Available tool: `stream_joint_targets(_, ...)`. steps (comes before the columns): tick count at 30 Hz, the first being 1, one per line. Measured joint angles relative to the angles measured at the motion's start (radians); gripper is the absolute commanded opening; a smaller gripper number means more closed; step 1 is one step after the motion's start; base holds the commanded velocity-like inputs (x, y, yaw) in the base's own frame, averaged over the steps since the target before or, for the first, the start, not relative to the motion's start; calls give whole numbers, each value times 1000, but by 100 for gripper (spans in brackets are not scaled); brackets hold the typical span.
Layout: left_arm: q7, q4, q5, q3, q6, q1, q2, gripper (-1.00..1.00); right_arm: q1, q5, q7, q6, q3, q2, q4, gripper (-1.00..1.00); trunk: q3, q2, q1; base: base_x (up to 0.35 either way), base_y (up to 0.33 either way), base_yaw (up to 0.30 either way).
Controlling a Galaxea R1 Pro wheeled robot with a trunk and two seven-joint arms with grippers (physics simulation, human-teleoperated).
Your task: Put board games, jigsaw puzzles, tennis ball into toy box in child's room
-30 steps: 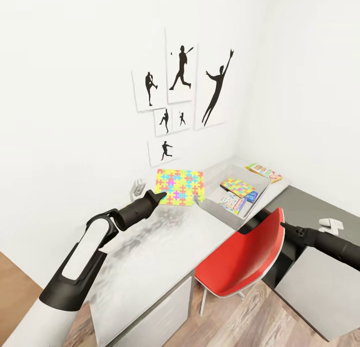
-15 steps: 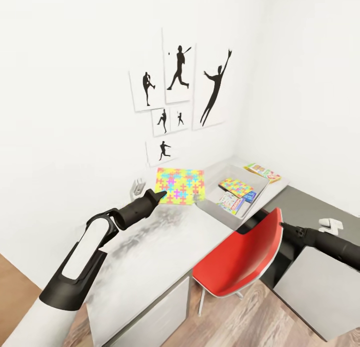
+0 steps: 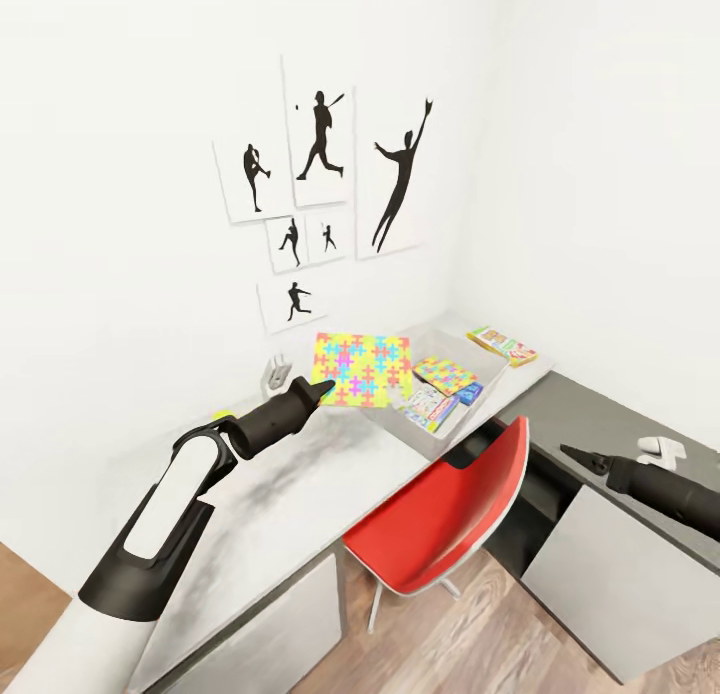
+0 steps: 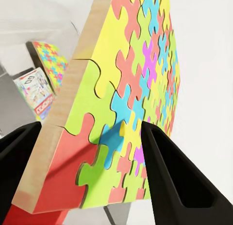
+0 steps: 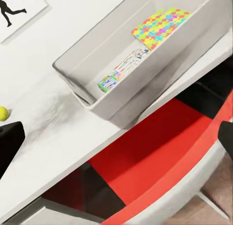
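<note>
The left gripper (image 4: 87, 152) is clenched on a jigsaw puzzle (image 3: 361, 369), holding it up above the counter (image 3: 300, 494) just short of the toy box (image 3: 452, 346). Since a second ago the whole view has swung, the base turning, so box and chair (image 3: 440, 519) sit differently. The box already holds a second jigsaw (image 5: 160, 23) and a board game (image 5: 121, 69). The tennis ball (image 5: 3, 112) lies on the counter; another game (image 3: 503, 344) waits beyond the box. The right gripper (image 3: 578, 456) hangs empty, jaws apart.

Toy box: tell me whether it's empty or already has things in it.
Not empty. The toy box holds a jigsaw puzzle and board games; the left tool holds another puzzle beside it.
</note>
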Motion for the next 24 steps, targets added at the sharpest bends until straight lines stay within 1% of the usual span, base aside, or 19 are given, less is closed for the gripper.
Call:
stream_joint_targets(5, 0, 0, 0, -1, 0, 0, 0, -100, 0, 0, 0, 0, 0, 0, 0, 100, 0, 0, 0, 66, -320, 11)
stream_joint_targets(9, -1, 0, 0, -1, 0, 0, 0, -100, 0, 0, 0, 0, 0, 0, 0, 100, 0, 0, 0, 97, -321, 157)
stream_joint_targets(24, 3, 2, 0, 0, 2, -2, 0, -100, 0, 0, 0, 0, 0, 0, 0, 100, 0, 0, 0, 136, -316, 256)
